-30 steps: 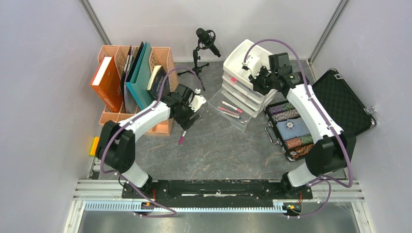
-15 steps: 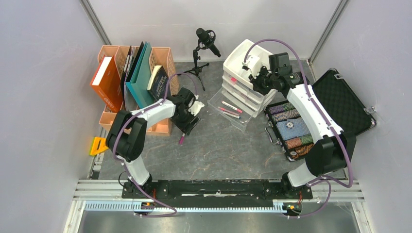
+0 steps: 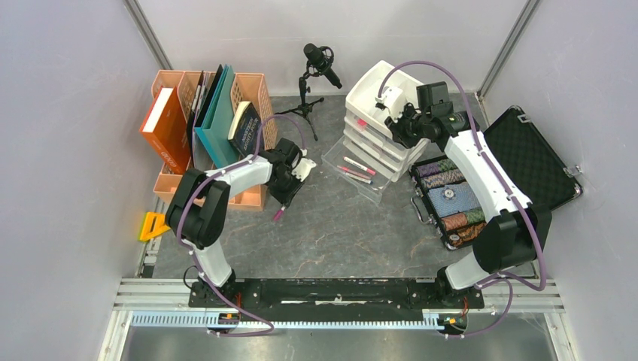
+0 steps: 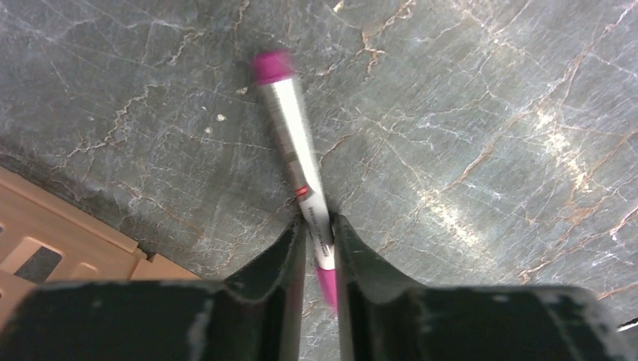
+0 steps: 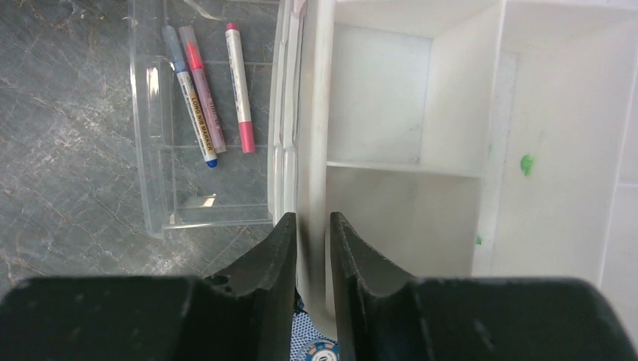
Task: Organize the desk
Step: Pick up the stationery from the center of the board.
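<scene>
Left gripper (image 4: 317, 229) just snapped from wide to pinching the magenta marker (image 4: 290, 128) on the desk (image 4: 489, 113) by the orange rack (image 4: 45, 241) — pickup ready. Right gripper (image 5: 312, 226) narrow astride white organizer (image 5: 406, 195) rim — grip unclear.

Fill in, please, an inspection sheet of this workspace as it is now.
Surface: dark stone-patterned desk, no spill seen.
Job's things: magenta marker; three markers in the pulled-out clear drawer of the white drawer unit.
Clutter: orange file rack with books; microphone; open black case; yellow item at left edge.
Grippers: left gripper shut on the magenta marker; right gripper astride the unit's rim, grip unclear.
Cables: purple cables along both arms.
Surroundings: grey walls, aluminium rails.
</scene>
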`<state>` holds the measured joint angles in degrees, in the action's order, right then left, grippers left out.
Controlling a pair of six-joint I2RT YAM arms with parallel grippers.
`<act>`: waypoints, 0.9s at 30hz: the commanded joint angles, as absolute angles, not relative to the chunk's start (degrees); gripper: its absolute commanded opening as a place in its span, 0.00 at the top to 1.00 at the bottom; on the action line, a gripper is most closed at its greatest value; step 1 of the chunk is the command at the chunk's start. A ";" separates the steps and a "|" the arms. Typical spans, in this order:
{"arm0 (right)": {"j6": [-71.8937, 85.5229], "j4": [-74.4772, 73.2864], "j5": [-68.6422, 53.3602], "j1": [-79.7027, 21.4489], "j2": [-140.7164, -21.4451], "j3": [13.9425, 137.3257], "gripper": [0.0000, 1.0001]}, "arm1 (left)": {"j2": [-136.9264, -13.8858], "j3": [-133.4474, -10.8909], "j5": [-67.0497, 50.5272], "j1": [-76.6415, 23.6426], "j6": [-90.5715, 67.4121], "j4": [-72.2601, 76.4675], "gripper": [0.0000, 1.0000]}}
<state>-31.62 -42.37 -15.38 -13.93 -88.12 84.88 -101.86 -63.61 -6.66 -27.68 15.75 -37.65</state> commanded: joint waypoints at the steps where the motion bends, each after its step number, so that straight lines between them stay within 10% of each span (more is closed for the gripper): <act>1: -32.10 -44.47 -13.48 -13.10 -87.95 85.54 0.70 | -103.18 -63.73 -10.53 -27.60 14.49 -36.71 0.82; 5: -31.92 -44.97 -13.96 -13.08 -88.35 86.92 0.61 | -102.79 -65.87 -10.72 -27.60 15.03 -37.93 0.98; 27: -29.79 -45.90 -17.65 -13.09 -82.23 91.41 0.47 | -102.68 -94.13 0.48 -38.46 37.84 -44.19 0.97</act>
